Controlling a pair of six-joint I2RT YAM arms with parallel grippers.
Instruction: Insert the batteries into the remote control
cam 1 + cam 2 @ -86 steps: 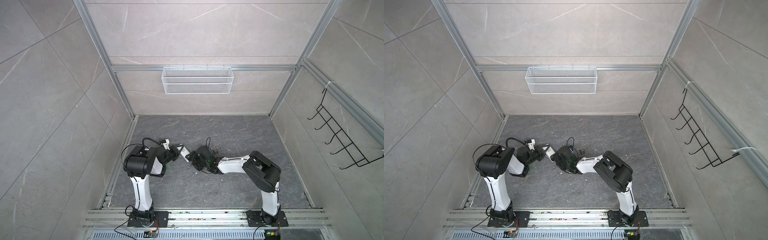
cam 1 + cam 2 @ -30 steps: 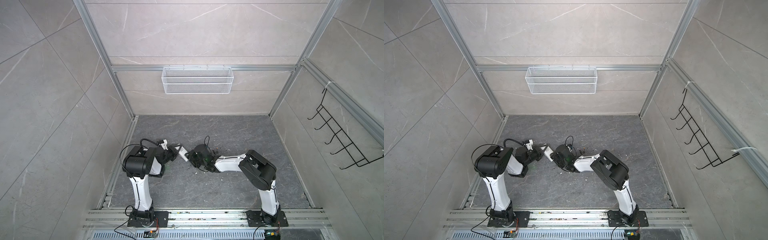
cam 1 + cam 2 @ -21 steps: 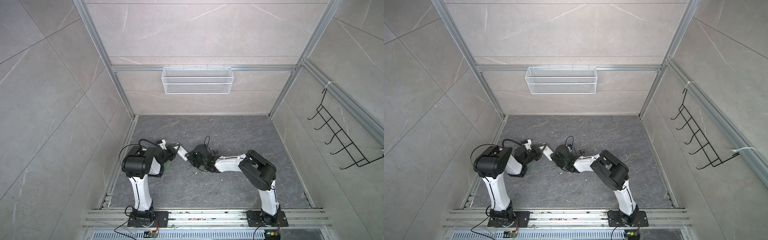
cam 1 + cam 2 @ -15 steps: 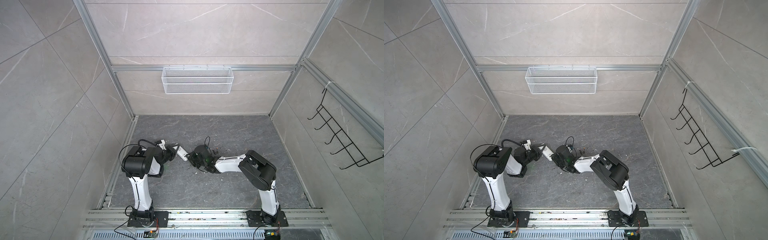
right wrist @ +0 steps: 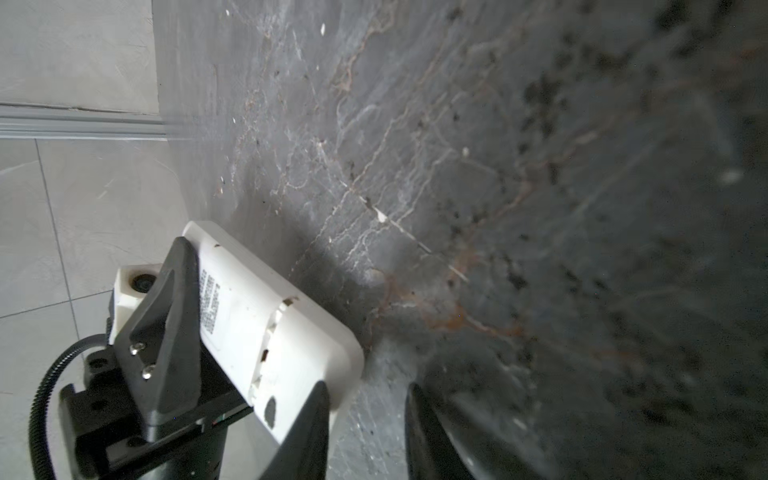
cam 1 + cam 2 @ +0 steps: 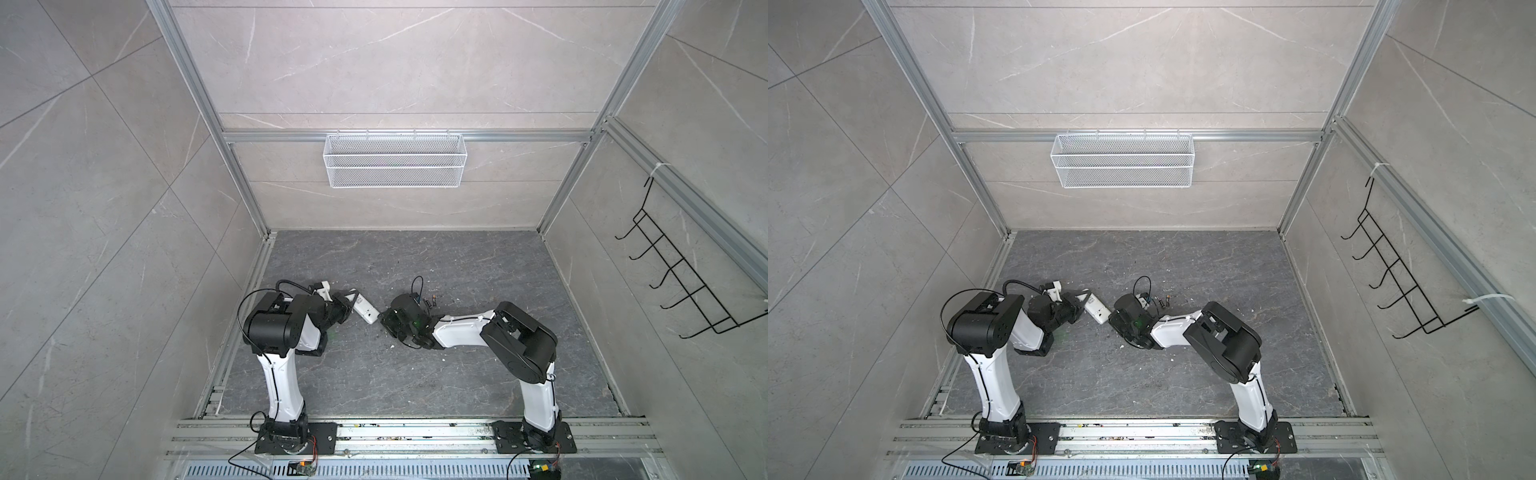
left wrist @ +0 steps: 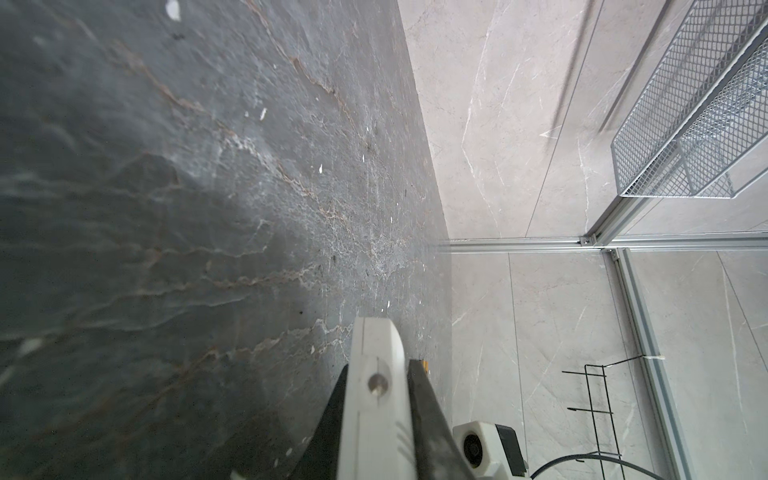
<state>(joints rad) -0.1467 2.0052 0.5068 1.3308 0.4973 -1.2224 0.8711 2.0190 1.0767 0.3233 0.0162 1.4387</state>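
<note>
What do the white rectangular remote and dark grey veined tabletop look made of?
White rectangular remote: probably moulded plastic, smooth matte; seam lines and a printed label show. Dark grey veined tabletop: stone or stone-look tile, low sheen; pale and rust veins.

One remote control (image 6: 365,308), two batteries (image 6: 1167,298), two arms (image 6: 281,374), one basket (image 6: 395,167), one rack (image 6: 686,272).

1. This is a robot test cell in a lab: a left arm (image 6: 278,374) and a right arm (image 6: 538,399) are bolted to a metal rail (image 6: 415,434).
2. Aluminium frame posts (image 6: 199,104) hold grey stone-look wall panels (image 6: 395,62) around a dark marbled surface (image 6: 415,374).
3. A white wire basket (image 6: 395,160) and a black hook rack (image 6: 685,286) hang on the walls.
</note>
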